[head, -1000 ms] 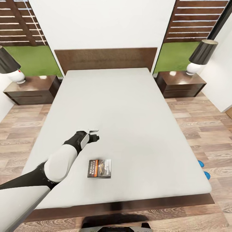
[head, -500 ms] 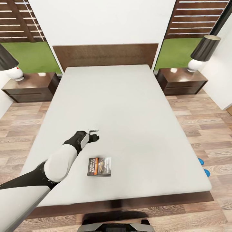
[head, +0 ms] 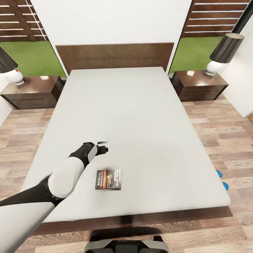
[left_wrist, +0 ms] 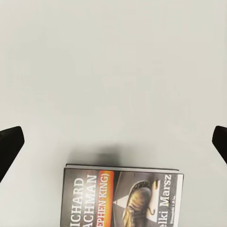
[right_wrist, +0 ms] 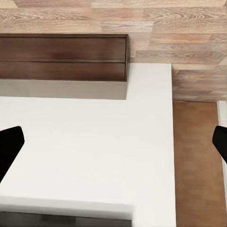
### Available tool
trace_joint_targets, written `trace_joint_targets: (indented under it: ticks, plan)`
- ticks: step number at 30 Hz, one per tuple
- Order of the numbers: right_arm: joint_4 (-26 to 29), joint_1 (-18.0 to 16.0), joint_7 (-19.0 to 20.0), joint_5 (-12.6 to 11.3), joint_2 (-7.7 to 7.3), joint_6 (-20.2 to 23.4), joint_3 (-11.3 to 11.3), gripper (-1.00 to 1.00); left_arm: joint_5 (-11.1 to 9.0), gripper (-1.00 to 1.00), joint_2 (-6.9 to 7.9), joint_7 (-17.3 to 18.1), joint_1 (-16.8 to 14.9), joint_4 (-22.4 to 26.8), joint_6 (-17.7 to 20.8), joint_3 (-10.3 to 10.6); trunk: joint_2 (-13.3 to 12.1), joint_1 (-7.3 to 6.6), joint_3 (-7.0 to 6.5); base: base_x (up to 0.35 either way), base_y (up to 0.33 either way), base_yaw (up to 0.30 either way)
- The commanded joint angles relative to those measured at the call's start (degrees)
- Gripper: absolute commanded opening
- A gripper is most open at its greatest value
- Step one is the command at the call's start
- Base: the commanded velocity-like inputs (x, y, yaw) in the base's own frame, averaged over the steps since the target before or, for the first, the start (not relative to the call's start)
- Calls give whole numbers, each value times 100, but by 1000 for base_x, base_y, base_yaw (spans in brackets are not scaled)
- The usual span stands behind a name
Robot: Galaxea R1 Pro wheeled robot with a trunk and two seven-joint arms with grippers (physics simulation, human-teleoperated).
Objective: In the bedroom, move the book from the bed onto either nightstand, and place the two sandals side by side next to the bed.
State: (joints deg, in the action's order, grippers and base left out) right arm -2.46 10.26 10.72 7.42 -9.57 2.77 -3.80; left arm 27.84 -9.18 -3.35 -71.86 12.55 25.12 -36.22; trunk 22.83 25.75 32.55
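From my head camera, my left arm reaches out over the bed (head: 140, 116), and my left gripper (head: 102, 146) hovers above the pale mattress with nothing in it. The book (head: 108, 180) lies flat on the mattress near the foot edge, just beside my forearm and a little nearer to me than the gripper. 2 nightstands flank the headboard: the left nightstand (head: 31, 91) and the right nightstand (head: 200, 84), each carrying a lamp with a dark shade. On the wood floor by the bed's right side, 2 blue sandals (head: 222, 180) peek out from the mattress edge, close together.

In my left wrist view, my 2 fingertips (left_wrist: 10, 146) stand wide apart over bare mattress, gripping nothing; the book (left_wrist: 124, 196) lies flat between and beyond them, its orange band and white lettering visible.

In my right wrist view, my right fingertips (right_wrist: 9, 146) are also spread wide and empty, over a white surface with a dark wooden drawer unit (right_wrist: 64, 56) and plank floor behind it.
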Motion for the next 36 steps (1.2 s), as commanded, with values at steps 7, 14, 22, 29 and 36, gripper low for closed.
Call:
trace_joint_targets:
  ticks: [7,14,22,29,36]
  plan:
    - [8,17,18,58,-2,118,-42,100,-7,100,-4,-17,-3,9,21,-16,9,3,73,0,0,0]
    - [8,20,18,58,-1,167,-43,100,-7,100,-4,-14,-3,6,14,-16,9,3,138,0,0,0]
    - [8,20,14,58,-1,178,-42,100,-7,100,2,-12,-3,10,11,-16,9,3,214,0,0,0]
    - [15,20,10,58,5,186,-42,100,-7,100,4,-16,-3,22,10,-16,9,3,280,0,0,0]
    - [13,20,-101,58,22,188,-42,100,-7,100,6,-16,-3,31,10,-16,9,3,346,0,0,0]
